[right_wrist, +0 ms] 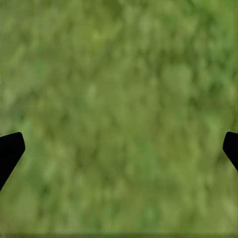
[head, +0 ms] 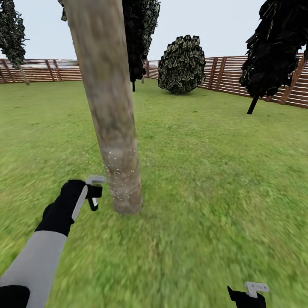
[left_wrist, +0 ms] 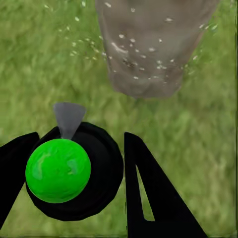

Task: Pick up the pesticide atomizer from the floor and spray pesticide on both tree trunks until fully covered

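A thick mottled grey-brown tree trunk (head: 114,128) rises from the grass just ahead, with white spray specks on its lower part (left_wrist: 148,49). My left gripper (head: 92,194) is shut on the pesticide atomizer (head: 95,191), held just left of the trunk's base. In the left wrist view the atomizer (left_wrist: 74,173) shows a black body, a bright green round top and a grey nozzle aimed at the trunk, with a black finger (left_wrist: 148,193) on each side. At the lower right my right gripper (head: 252,293) hangs open over bare grass (right_wrist: 119,99), holding nothing.
Blurry green lawn (head: 205,171) spreads all around. A brown slatted fence (head: 226,75) closes the back and right. A round bush (head: 182,64) stands at the back, dark thin-stemmed trees (head: 273,47) to the right, and another tree (head: 13,36) at the far left.
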Tool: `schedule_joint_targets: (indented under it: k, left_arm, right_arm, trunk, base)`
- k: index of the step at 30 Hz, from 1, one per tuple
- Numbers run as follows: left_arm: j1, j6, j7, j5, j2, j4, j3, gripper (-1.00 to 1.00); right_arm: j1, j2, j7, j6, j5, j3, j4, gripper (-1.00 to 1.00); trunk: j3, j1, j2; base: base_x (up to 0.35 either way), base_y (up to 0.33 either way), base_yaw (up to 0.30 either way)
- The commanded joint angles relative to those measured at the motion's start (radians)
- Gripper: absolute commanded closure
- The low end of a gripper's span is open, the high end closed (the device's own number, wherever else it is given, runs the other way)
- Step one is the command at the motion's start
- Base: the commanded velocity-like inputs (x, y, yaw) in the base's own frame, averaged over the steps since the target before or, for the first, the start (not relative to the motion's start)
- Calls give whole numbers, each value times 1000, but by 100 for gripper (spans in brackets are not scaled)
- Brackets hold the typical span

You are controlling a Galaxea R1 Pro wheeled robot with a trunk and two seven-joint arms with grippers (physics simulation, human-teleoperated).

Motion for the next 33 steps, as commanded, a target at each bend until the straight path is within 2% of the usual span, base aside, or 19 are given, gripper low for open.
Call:
schedule_joint_targets:
  k: [1,4,7,9,10,13,15,16,19,22,33]
  left_arm:
    - [9,-8,0,-4,-2,11,-16,100]
    - [43,-41,0,-3,-11,35,-27,100]
    - [103,-77,0,-7,-56,41,-29,100]
    - [122,-145,2,-8,-69,51,-30,100]
    - [132,-196,6,-8,-73,87,-30,100]
    - [139,-278,10,-5,-77,226,-29,100]
    - [140,-420,15,-5,-77,363,-28,100]
    - [140,-438,16,-4,-77,396,-28,100]
    - [144,-457,15,-3,-83,435,-28,100]
    - [153,-460,17,-11,-94,435,-28,100]
    - [158,-460,16,-9,-96,435,-29,100]
  right_arm:
    - [0,0,0,0,0,0,0,-100]
    - [0,0,0,0,0,0,0,-100]
    - [0,0,1,0,1,1,0,-100]
    - [0,0,1,0,1,1,0,-100]
    - [0,0,1,0,1,1,1,-100]
    - [0,11,2,0,2,1,1,-100]
    - [0,24,2,0,2,1,0,-100]
    - [0,25,2,0,2,1,0,-100]
    - [0,26,1,0,1,0,-1,-100]
    - [1,19,0,-1,1,0,-2,-100]
    - [2,25,1,0,2,1,0,-100]
  trunk:
    - [0,0,0]
    - [0,0,0]
    - [0,0,0]
    - [0,0,0]
    - [0,0,0]
    - [0,0,0]
    - [0,0,0]
    - [0,0,0]
    - [0,0,0]
    - [0,0,0]
    - [0,0,0]
  base:
    - [0,0,0]
    - [0,0,0]
    - [0,0,0]
    - [0,0,0]
    - [0,0,0]
    - [0,0,0]
    - [0,0,0]
    - [0,0,0]
    - [0,0,0]
    - [17,-77,0]
    - [60,-262,0]
